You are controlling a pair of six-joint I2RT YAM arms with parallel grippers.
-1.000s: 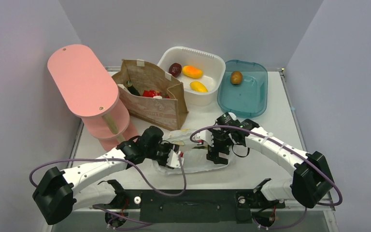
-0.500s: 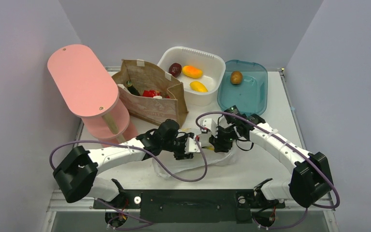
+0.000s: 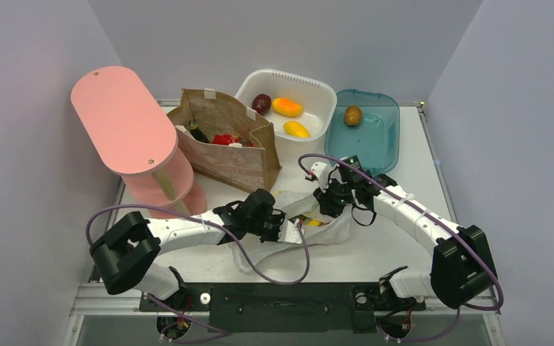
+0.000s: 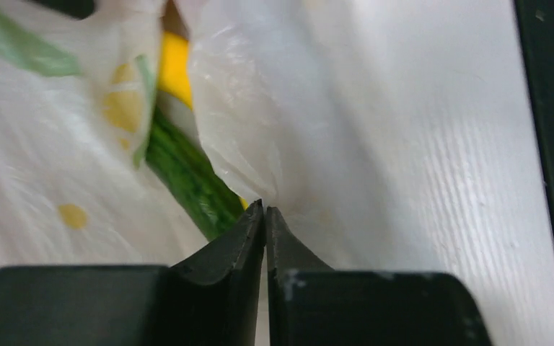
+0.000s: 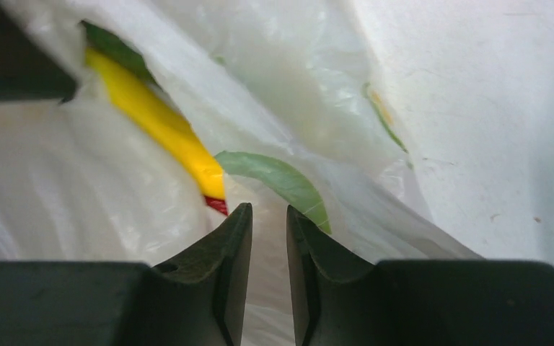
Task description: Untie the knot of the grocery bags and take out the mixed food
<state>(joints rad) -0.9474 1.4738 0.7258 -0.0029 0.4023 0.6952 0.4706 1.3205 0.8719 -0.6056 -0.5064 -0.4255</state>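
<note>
Pinching the grocery bag, left pincer frames cucumber, indistinct overhead.

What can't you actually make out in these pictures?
- Grocery bag contents: the wrist views show only green, yellow and red slivers amid the film; too small from above.
- Right gripper: its wrist view doesn't settle whether film sits in the narrow gap.
- Brown paper bag contents: its wall hides all but red and dark bits, top view.

A robotics lab cell: bare grey walls boxing a white table, robot arms bolted to its edge
</note>
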